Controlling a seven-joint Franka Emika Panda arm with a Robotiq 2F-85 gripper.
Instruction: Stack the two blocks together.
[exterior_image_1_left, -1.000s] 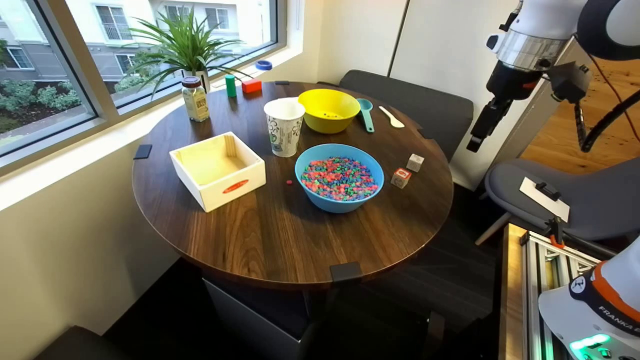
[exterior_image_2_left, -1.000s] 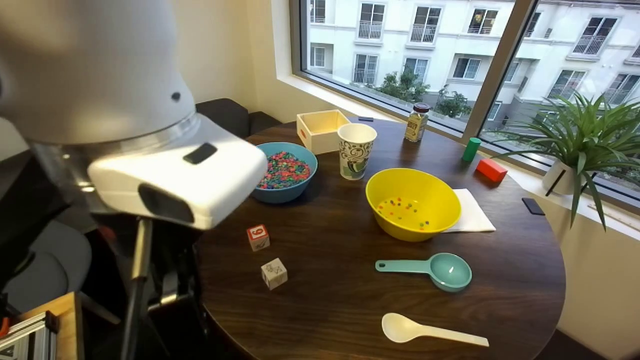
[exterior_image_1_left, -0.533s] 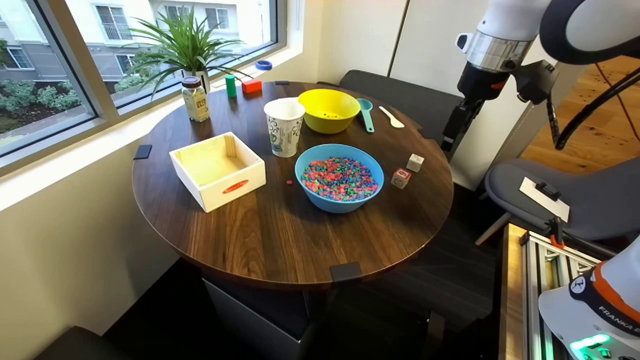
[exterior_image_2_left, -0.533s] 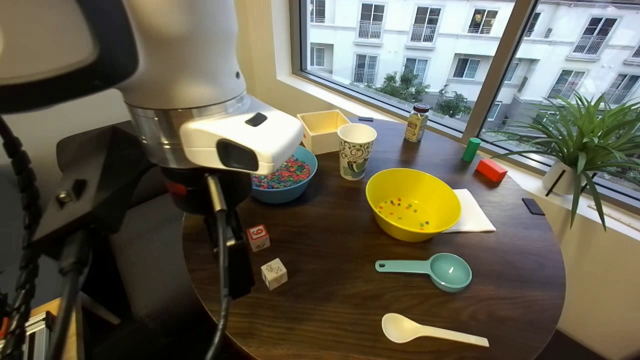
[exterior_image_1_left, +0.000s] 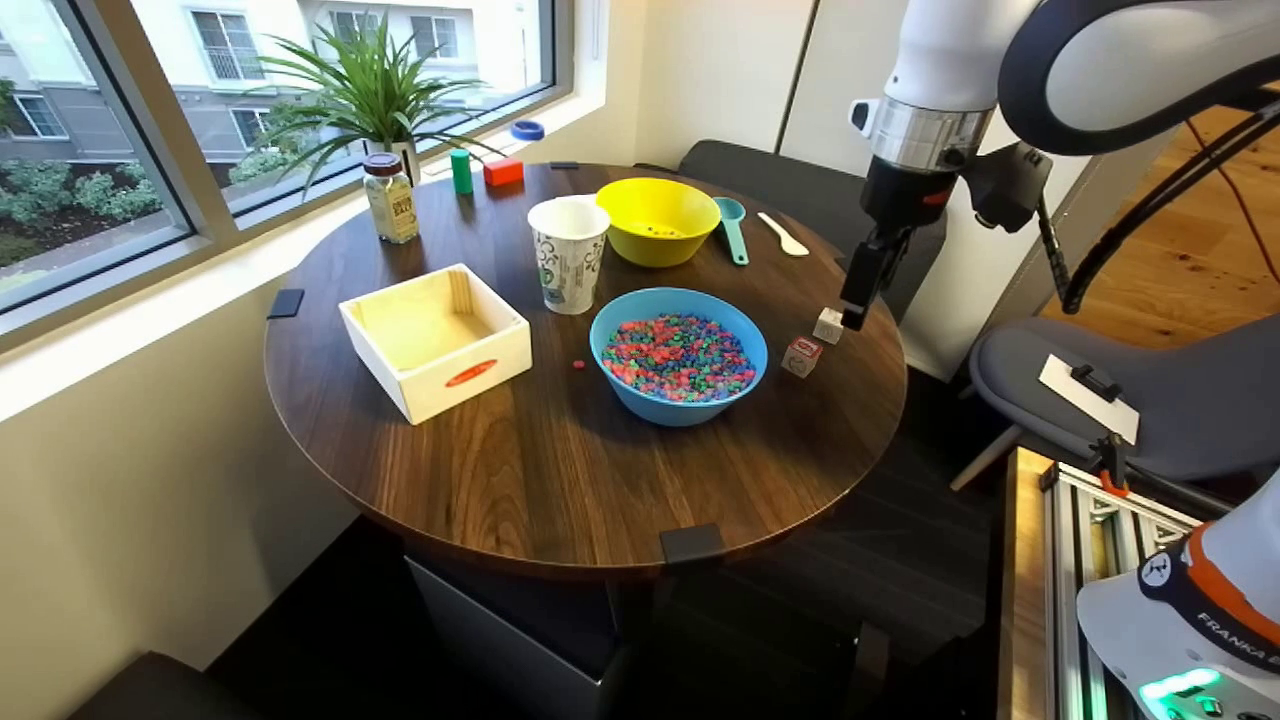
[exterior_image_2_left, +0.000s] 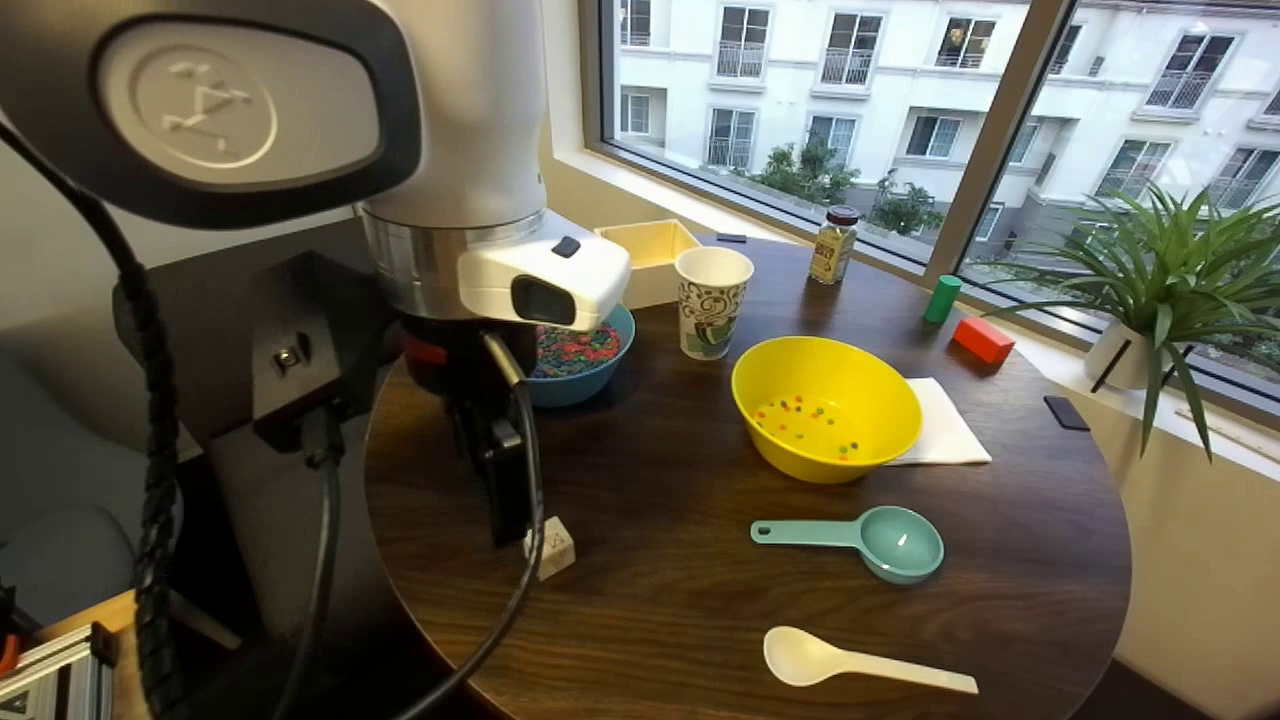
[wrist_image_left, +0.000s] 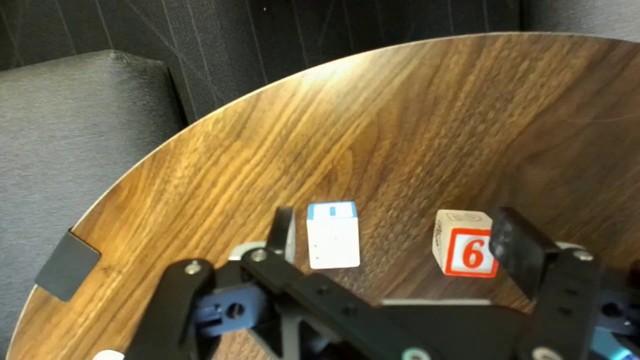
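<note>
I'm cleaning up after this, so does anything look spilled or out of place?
Yes: in an exterior view, a small red piece lies loose on the table, between the wooden box and the blue bowl. Similar bits sit in that bowl, so it probably spilled from there.

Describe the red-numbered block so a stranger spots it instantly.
On the round wooden table, find the blue bowl of colourful pieces. Close by sits the tan block. A red-framed red number, reading 6 in the wrist view, sets it apart from the blue-edged whitish block nearby.
</note>
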